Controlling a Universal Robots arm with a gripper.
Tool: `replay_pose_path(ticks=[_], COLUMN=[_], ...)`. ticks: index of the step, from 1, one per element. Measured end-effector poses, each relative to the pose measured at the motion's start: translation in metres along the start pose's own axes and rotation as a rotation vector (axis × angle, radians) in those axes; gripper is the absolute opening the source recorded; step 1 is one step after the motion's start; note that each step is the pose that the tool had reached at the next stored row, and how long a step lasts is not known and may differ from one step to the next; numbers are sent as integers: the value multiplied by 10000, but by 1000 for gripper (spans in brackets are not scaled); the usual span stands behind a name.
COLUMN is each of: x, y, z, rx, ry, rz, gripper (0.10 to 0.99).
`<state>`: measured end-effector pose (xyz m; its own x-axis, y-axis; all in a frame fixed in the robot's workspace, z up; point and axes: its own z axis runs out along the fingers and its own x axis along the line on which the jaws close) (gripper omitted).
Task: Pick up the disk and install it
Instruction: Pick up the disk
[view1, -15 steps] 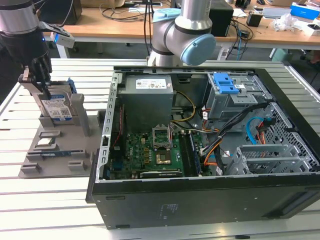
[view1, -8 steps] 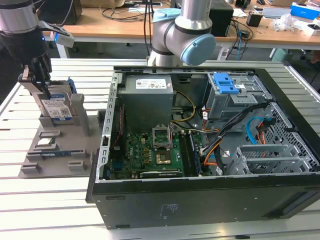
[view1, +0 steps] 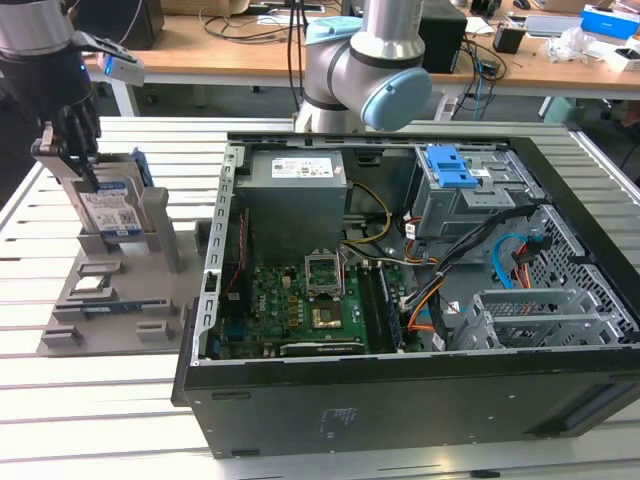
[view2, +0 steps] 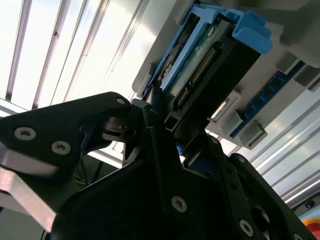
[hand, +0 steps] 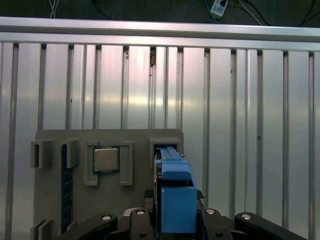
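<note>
We are seeing black claw (view1: 72, 160) clamping silver rectangular hard disk in blue plastic frame (view1: 112, 208), straddling its top edge. Disk standing upright, long axis vertical, in grey slotted holder (view1: 105, 310) on ribbed metal bench (view1: 100, 420), at exterior view's left of open black computer case (view1: 400, 410).

Silver-grey arm (view1: 335, 75) with pale-blue joint caps (view1: 396, 96) — black fingers (view2: 160, 150), silver screws (view2: 179, 203).

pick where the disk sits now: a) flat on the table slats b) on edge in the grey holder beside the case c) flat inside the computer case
b: the disk stands on edge in the grey holder at the exterior view's left, outside the open computer case, with the gripper at its top.
</note>
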<state>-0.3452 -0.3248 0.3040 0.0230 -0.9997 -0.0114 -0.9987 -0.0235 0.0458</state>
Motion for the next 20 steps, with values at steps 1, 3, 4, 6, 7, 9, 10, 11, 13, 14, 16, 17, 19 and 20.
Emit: replay_pose_path(ticks=[1, 3, 4, 6, 7, 9, 10, 11, 13, 14, 16, 17, 19, 20], x=[-1, -1, -2, -3, -3, -3, -4, -4, -4, -4, -4, -5, -5, -5], y=[1, 2, 3, 5, 5, 6, 6, 7, 7, 8, 9, 9, 10, 10], z=[-13, -37, -60, -101, -111, -128, -133, -142, -157, -166, -187, -198, -221, -230], rx=[0, 0, 0, 0, 0, 0, 1, 0, 0, 0, 0, 0, 0, 0], ry=[0, 1, 1, 0, 0, 0, 0, 0, 0, 0, 1, 0, 0, 0], rz=[0, 0, 0, 0, 0, 0, 0, 1, 0, 1, 0, 0, 0, 0], gripper=[369, 369, 369, 369, 369, 369, 369, 369, 369, 369, 369, 369, 369, 369])
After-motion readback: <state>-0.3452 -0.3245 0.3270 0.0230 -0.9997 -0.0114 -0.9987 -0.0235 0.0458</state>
